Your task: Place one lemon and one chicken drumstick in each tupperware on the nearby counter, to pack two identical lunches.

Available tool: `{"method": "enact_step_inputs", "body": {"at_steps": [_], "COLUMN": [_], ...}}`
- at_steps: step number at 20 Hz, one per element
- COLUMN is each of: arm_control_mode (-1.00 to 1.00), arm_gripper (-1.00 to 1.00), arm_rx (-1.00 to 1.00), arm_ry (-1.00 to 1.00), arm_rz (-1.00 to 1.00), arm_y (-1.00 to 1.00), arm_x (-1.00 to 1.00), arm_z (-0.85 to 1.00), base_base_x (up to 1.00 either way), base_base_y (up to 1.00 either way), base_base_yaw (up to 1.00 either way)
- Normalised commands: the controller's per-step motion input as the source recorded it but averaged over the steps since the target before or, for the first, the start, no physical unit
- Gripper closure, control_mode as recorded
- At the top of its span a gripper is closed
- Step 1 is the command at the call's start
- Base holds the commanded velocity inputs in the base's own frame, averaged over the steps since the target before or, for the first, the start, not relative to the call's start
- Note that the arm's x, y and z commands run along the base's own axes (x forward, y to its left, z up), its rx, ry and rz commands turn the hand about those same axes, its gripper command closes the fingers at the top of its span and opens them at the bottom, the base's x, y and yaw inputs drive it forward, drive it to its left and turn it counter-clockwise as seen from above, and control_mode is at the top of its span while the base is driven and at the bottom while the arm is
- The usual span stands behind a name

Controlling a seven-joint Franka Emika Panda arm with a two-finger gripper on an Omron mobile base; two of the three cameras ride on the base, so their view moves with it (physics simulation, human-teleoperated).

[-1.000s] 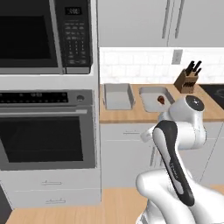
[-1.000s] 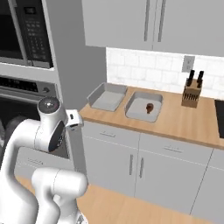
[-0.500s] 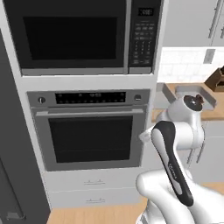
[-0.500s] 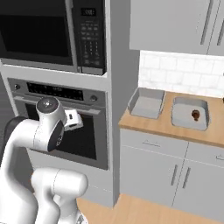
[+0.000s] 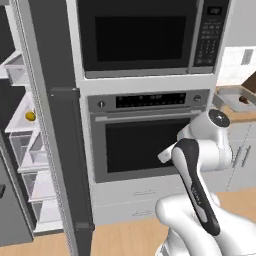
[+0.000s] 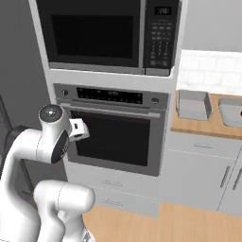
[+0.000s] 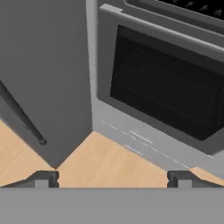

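The gripper [image 7: 113,177] is spread wide and holds nothing, its fingertips [image 7: 43,178] hanging above bare wood floor before the wall oven [image 6: 113,132]. Two grey tupperware [image 6: 193,105] sit side by side on the counter [image 6: 198,126] right of the oven. A lemon [image 5: 30,116] rests on a fridge shelf [image 5: 20,119].

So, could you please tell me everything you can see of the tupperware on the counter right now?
In the right base view, one grey tupperware sits upright on the light-brown wooden counter, just right of the oven column. It is a shallow rectangular container with low walls, plain and matte, and looks empty from here. A second tupperware lies further right, cut off by the picture's edge; it holds a brown food item. Nothing but the counter touches the first.
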Motion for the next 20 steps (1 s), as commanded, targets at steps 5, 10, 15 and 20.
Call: {"method": "enact_step_inputs", "body": {"at_steps": [5,10,15,20], "arm_control_mode": [1.0,1.0,1.0,1.0], "arm_gripper": [-1.0,-1.0,-1.0,-1.0], "arm_rx": [0.0,0.0,0.0,0.0], "arm_ry": [0.0,0.0,0.0,0.0], "arm_rz": [0.0,0.0,0.0,0.0], "arm_y": [0.0,0.0,0.0,0.0], "arm_x": [0.0,0.0,0.0,0.0], "arm_z": [0.0,0.0,0.0,0.0], "base_base_x": [-1.0,-0.56,0.01,0.12], "base_base_y": [0.78,0.99,1.0,1.0], "base_base_yaw": [-0.24,-0.15,-0.08,-0.1]}}
